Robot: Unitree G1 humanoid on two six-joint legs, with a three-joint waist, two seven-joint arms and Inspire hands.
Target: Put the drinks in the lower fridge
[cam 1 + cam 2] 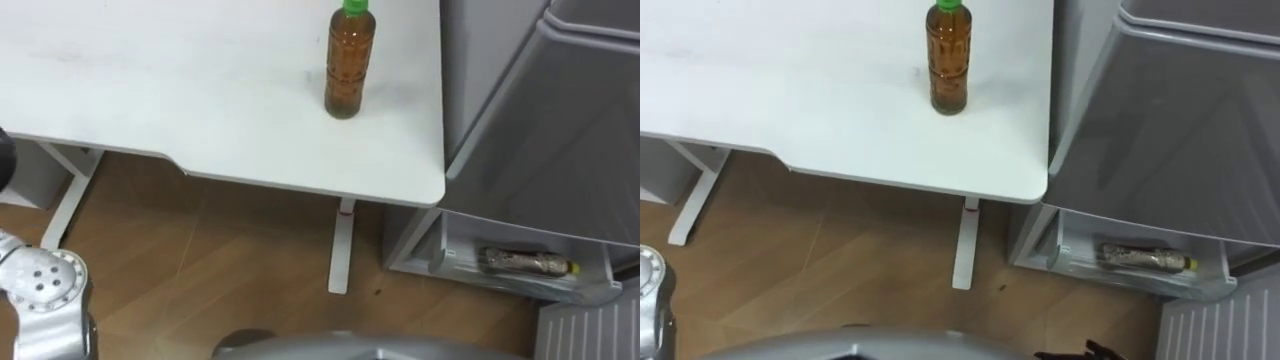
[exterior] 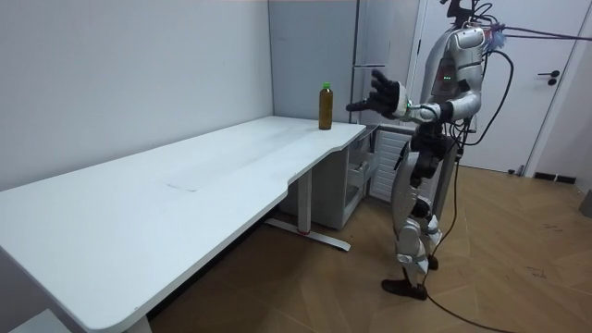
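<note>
A tea bottle point(image 1: 350, 62) with a green cap stands upright near the right end of the white table point(image 1: 200, 110). A second bottle point(image 1: 525, 263) lies on its side in the open lower fridge compartment point(image 1: 450, 262), low on the right. I stand at the table's end beside the fridge. My left hand point(image 2: 377, 92) is raised at bottle height with its fingers spread, short of the standing bottle point(image 2: 325, 106) and holding nothing. Dark fingertips of my right hand point(image 1: 1080, 352) peek in at the bottom edge of the right eye view.
The grey upper fridge body point(image 1: 560, 120) stands right against the table's right end. The table's white leg and foot point(image 1: 342, 250) rest on the wooden floor in front of the open compartment. The room's door point(image 2: 555, 92) is behind me.
</note>
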